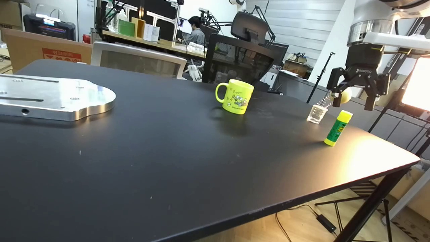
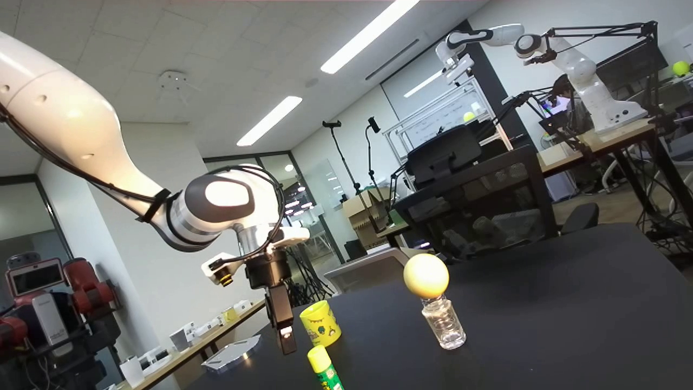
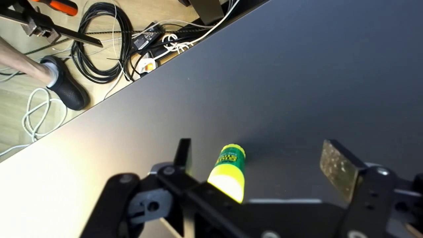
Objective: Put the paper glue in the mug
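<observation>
The paper glue, a green-labelled stick with a yellow cap and base (image 1: 337,129), stands on the dark table near its edge. It also shows in an exterior view (image 2: 325,374), cut off by the frame, and in the wrist view (image 3: 232,160). The lime mug (image 1: 238,96) with a loop handle and printed side stands upright farther along the table, also in an exterior view (image 2: 320,324); it is out of the wrist view. My gripper (image 1: 353,103) is open and empty above the glue, apart from it. In the wrist view the glue appears between the fingers (image 3: 261,162), closer to the left one.
A yellow ball (image 2: 426,275) sits on a clear holder (image 2: 444,323) near the glue; the holder also shows behind it (image 1: 316,113). A thick metal plate (image 1: 67,97) lies on the dark table (image 1: 188,161). Chairs (image 1: 238,57) stand beyond the table's far edge.
</observation>
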